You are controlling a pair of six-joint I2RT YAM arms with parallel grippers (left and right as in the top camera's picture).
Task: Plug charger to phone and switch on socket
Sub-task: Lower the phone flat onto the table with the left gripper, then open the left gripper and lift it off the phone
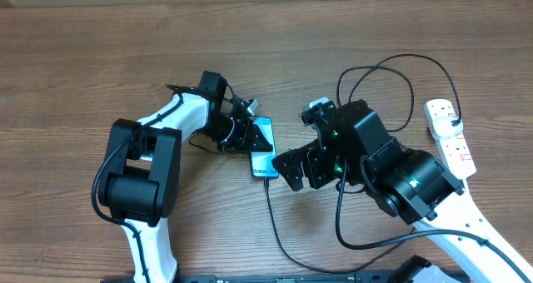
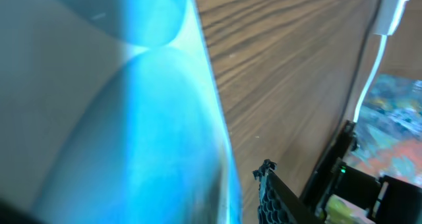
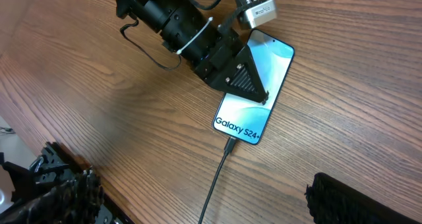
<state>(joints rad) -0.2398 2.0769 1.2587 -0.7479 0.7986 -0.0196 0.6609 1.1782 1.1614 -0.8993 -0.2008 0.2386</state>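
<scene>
The phone [image 1: 263, 147] lies flat on the wooden table, its screen lit light blue with "Galaxy S24+" at the bottom [image 3: 254, 99]. The charger, a thin black cable [image 1: 279, 233], has its plug [image 3: 229, 145] seated in the phone's bottom edge. My left gripper [image 1: 244, 133] straddles the phone's upper half. In the left wrist view one finger [image 2: 271, 194] stands a little off the phone's edge [image 2: 221, 151], and the other finger is hidden. My right gripper [image 3: 204, 197] hangs wide open just to the right of the phone's lower end; the cable runs to the left of its fingers untouched. The socket [image 1: 450, 137] lies at the far right.
The black cable loops behind and around my right arm [image 1: 391, 162] and toward the table's near edge. The strip's thick white cord [image 1: 454, 125] runs out from its near end. Bare wood [image 1: 100, 50] spreads over the left and the back of the table.
</scene>
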